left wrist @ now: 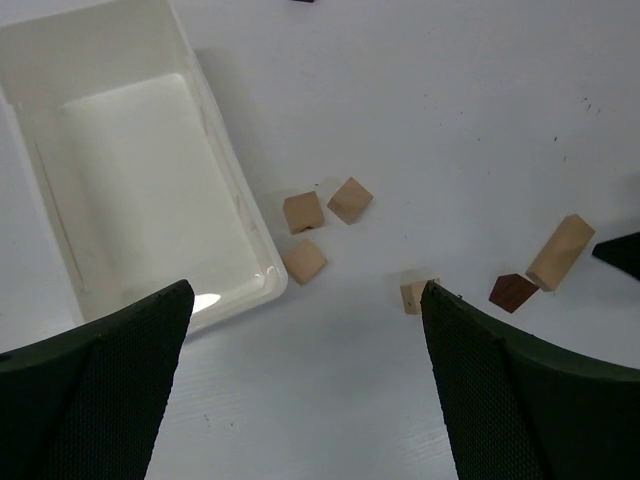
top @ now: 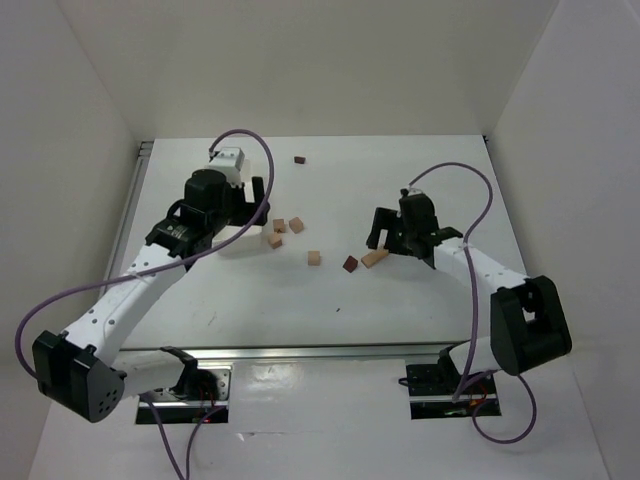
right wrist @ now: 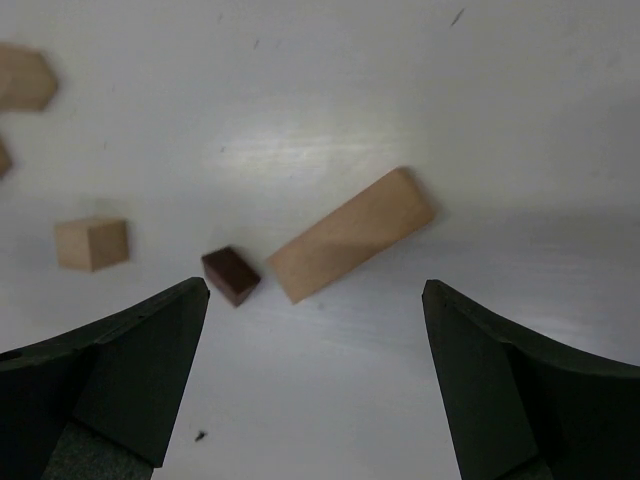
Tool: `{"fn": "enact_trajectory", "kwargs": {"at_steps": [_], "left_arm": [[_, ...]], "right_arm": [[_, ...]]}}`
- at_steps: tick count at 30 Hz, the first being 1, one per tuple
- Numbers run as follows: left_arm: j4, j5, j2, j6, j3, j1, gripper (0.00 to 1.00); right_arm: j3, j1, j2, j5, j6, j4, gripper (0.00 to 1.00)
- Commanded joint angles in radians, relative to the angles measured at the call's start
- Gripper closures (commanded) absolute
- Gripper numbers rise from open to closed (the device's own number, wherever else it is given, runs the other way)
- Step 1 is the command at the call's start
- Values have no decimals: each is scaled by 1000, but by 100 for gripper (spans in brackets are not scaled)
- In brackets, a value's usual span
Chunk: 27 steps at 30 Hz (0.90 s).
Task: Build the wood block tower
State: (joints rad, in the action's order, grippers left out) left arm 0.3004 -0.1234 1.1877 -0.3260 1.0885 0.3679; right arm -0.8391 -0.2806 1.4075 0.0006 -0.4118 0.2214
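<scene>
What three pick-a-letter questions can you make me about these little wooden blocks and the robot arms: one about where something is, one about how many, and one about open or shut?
1. Where is the long tan plank?
A. hanging in the air
B. flat on the table beside a maroon block
C. on top of a tower

2. How many maroon blocks show in the top view?
A. two
B. five
C. none

3. How is the right gripper?
A. shut on the plank
B. shut on nothing
C. open, holding nothing

Answers:
1 B, the plank lies flat with the maroon block close by its end.
2 A, one sits by the plank and one far back alone.
3 C, its fingers stand wide apart and grip nothing.
</scene>
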Motion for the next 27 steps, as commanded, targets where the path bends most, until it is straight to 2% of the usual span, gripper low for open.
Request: {"fn": "enact_trajectory", "kwargs": {"at_steps": [1, 3, 9, 13, 17, 24, 27], "left_arm": [[-35, -82, -51, -36, -1, 54, 0], [-35, -105, -63, -36, -1, 86, 0], [-24, -140, -123, -59, -45, 126, 0], [9, -180, -134, -70, -45, 135, 0], [9, -193, -143, -79, -55, 135, 0], [19, -211, -134, -79, -42, 135, 0], [19, -220, -125, -79, -42, 135, 0]], "right_arm": [[72, -86, -47, -105, -87, 3, 4], [83, -113, -47, -143, -101, -22, 3], [103, -187, -28, -93, -110, -42, 3], [115, -187, 21, -140, -110, -115, 3], [103, -196, 82, -102, -98, -149, 3], [77, -196, 163, -126, -97, -224, 2], [49, -196, 186, -45, -97, -235, 2]]}}
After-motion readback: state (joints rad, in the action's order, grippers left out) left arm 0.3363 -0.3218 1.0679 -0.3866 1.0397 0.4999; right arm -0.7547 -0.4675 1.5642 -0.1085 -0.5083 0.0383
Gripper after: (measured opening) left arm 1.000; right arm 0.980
